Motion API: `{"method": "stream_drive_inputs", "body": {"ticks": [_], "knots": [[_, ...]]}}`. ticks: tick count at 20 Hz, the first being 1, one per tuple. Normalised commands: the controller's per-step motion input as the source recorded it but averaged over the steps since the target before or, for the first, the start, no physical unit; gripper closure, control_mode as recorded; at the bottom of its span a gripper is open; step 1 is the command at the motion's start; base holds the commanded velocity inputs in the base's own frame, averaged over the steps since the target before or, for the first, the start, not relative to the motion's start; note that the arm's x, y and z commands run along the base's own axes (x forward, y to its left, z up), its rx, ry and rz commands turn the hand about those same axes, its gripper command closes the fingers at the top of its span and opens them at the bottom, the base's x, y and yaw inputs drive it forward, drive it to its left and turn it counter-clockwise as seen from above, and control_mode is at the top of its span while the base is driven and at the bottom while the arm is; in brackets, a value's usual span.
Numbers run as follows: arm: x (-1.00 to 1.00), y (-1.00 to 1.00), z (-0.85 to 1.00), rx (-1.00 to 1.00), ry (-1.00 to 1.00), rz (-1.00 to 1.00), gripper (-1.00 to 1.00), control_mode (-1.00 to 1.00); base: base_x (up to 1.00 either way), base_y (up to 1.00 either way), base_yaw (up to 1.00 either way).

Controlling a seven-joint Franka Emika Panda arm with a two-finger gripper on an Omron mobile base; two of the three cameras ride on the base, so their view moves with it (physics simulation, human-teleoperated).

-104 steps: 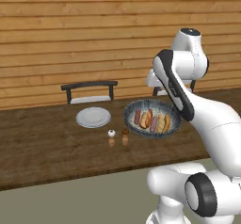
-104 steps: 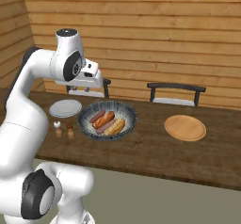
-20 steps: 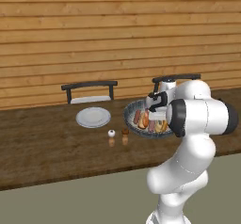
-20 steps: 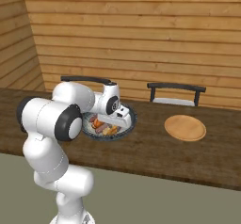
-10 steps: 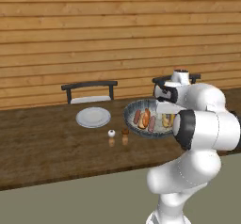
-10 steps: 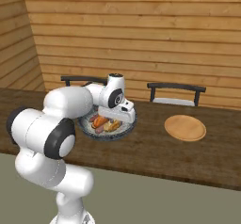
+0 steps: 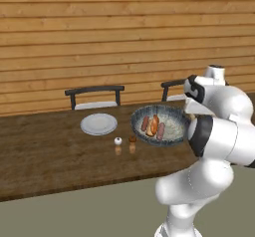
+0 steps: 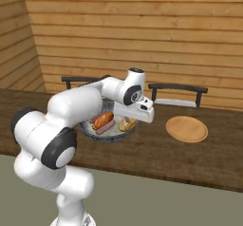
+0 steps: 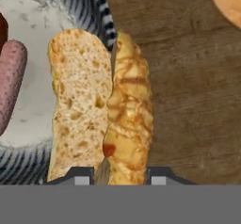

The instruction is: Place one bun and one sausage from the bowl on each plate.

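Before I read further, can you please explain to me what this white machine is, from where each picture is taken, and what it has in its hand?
The white machine is a robot arm on a mobile base, in a simulated kitchen. Two pictures come from cameras on the base, behind the arm to its left and right. The third comes from a camera on the hand, looking along its fingers.

On the wooden table you see a large dark-rimmed bowl with sausages, a light-grey plate, two small shakers and, farther right, a wooden plate.

The hand is shut on a bun, at the bowl's edge.
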Motion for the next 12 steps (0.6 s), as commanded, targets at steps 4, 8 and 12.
{"method": "stream_drive_inputs", "body": {"ticks": [4, 8, 12], "knots": [[0.02, -1.00, 0.00, 0.00, 0.02, 0.03, 1.00, -1.00, 0.00, 0.00, 0.00], [0.21, -0.98, -0.03, 0.00, 0.00, 0.11, 1.00, -1.00, 0.00, 0.00, 0.00], [0.43, -0.74, -0.26, 0.00, 0.00, 0.11, 1.00, -1.00, 0.00, 0.00, 0.00]]}}
